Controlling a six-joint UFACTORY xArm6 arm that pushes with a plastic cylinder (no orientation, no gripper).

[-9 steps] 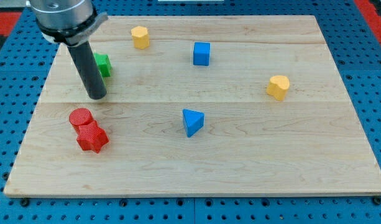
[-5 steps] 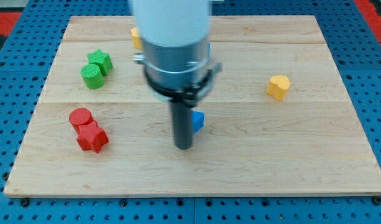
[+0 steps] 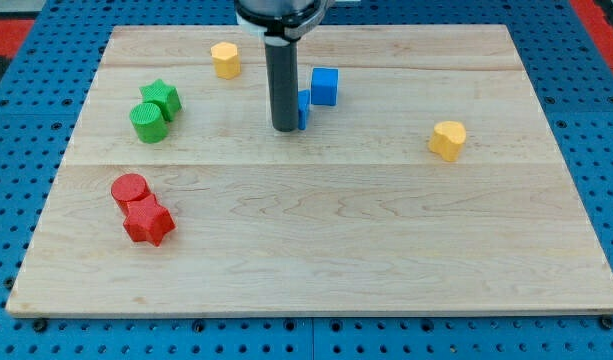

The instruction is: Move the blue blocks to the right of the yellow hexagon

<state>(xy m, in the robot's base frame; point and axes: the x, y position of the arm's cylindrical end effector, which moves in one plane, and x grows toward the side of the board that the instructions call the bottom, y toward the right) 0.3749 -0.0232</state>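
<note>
The yellow hexagon (image 3: 225, 59) sits near the view's top, left of centre. A blue cube (image 3: 325, 86) lies to its right. A blue triangle block (image 3: 302, 109) lies just below-left of the cube, mostly hidden behind my rod. My tip (image 3: 285, 128) rests on the board, touching the blue triangle's left side, below and to the right of the yellow hexagon.
A green star (image 3: 163, 98) and green cylinder (image 3: 148, 122) lie at the view's left. A red cylinder (image 3: 130, 189) and red star-like block (image 3: 149, 221) lie at lower left. A yellow heart (image 3: 447, 139) lies at the right. The wooden board (image 3: 386, 250) has blue pegboard around it.
My tip swept from the left to the board's middle, then up toward the view's top. The blue triangle moved up with it, from mid-board to just beside the blue cube.
</note>
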